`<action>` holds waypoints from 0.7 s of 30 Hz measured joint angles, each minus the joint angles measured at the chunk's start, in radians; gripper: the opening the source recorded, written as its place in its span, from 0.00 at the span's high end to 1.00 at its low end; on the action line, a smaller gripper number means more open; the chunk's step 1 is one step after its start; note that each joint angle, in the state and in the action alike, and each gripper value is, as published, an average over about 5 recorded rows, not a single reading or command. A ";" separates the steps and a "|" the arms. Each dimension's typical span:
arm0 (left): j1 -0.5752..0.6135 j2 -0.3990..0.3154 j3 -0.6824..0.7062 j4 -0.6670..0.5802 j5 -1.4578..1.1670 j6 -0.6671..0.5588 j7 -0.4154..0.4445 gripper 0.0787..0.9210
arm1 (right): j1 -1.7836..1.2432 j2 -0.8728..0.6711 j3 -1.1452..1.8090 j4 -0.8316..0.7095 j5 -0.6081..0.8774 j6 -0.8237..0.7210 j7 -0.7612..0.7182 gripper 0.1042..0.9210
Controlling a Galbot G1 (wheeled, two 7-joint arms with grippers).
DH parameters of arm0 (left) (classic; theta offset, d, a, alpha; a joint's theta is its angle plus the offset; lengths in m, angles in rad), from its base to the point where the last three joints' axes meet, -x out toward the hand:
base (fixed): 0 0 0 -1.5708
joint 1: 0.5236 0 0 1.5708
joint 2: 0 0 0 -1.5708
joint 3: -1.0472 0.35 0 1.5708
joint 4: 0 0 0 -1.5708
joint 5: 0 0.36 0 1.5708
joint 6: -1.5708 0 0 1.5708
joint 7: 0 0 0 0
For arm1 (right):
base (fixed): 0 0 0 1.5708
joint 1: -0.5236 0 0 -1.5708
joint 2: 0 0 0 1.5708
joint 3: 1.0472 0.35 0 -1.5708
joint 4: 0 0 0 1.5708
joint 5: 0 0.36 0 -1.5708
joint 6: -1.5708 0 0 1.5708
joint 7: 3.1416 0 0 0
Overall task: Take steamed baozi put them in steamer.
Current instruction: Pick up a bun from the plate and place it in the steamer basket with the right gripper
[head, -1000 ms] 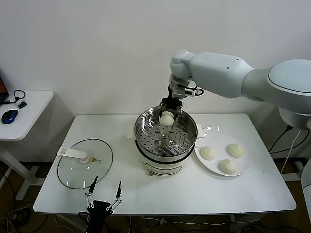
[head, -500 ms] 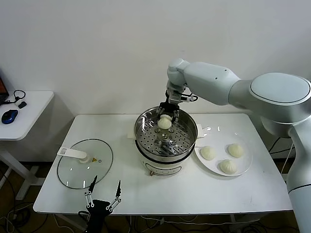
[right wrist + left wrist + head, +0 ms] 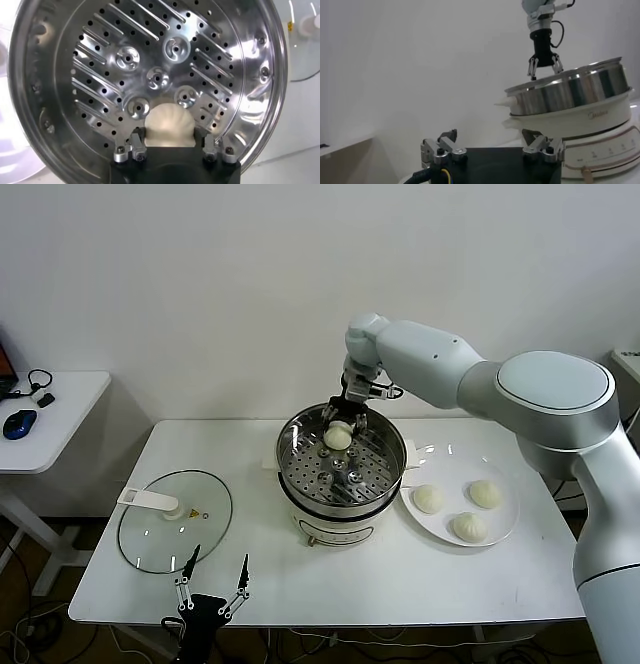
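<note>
One baozi (image 3: 338, 437) lies at the back of the steamer's (image 3: 342, 496) perforated tray, which the right wrist view shows as a holed steel floor (image 3: 100, 90). My right gripper (image 3: 344, 424) reaches down into the pot around that baozi (image 3: 169, 124), and its fingers (image 3: 137, 136) are still against its sides. Three more baozi (image 3: 428, 499) (image 3: 485, 493) (image 3: 468, 527) lie on the white plate (image 3: 455, 482) right of the steamer. My left gripper (image 3: 214, 576) is parked open at the table's front edge, empty (image 3: 492, 145).
A round glass lid (image 3: 175, 521) with a white handle lies flat on the table's left part. A small side table (image 3: 60, 399) with a blue mouse stands further left. The white wall is close behind the steamer.
The right gripper sank with the baozi into the back of the steamer, and its fingers stayed against the bun. The left arm stayed still.
</note>
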 measured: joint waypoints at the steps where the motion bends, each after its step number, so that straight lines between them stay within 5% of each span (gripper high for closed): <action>1: 0.000 0.000 0.000 0.000 0.000 0.000 0.000 0.12 | 0.000 0.000 0.000 0.000 0.001 0.000 0.002 0.24; 7: 0.003 0.000 -0.001 -0.005 0.000 -0.001 0.000 0.12 | 0.014 -0.012 -0.011 0.016 0.026 0.000 0.002 0.13; 21: 0.025 0.000 -0.002 -0.031 0.005 -0.002 0.002 0.12 | 0.163 -0.066 -0.144 0.103 0.252 0.000 -0.097 0.12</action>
